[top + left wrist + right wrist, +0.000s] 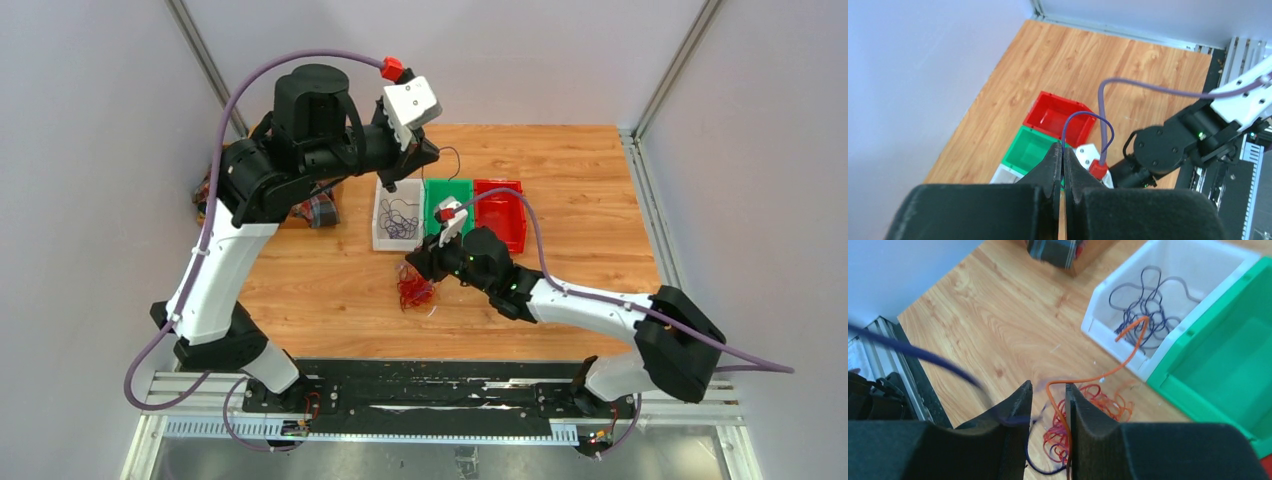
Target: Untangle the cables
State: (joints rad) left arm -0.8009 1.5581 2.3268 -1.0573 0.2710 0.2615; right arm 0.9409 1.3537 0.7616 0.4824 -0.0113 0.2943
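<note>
Pale grey-lilac walls (90,150) enclose the wood-grain bench (330,290) on three sides; aluminium posts (205,60) run up both back corners.

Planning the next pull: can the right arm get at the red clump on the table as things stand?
Probably yes. The right gripper hangs slightly open well above the red clump, nothing solid between. An orange cable and a purple cable cross at its jaws, so it may pinch those first.
</note>
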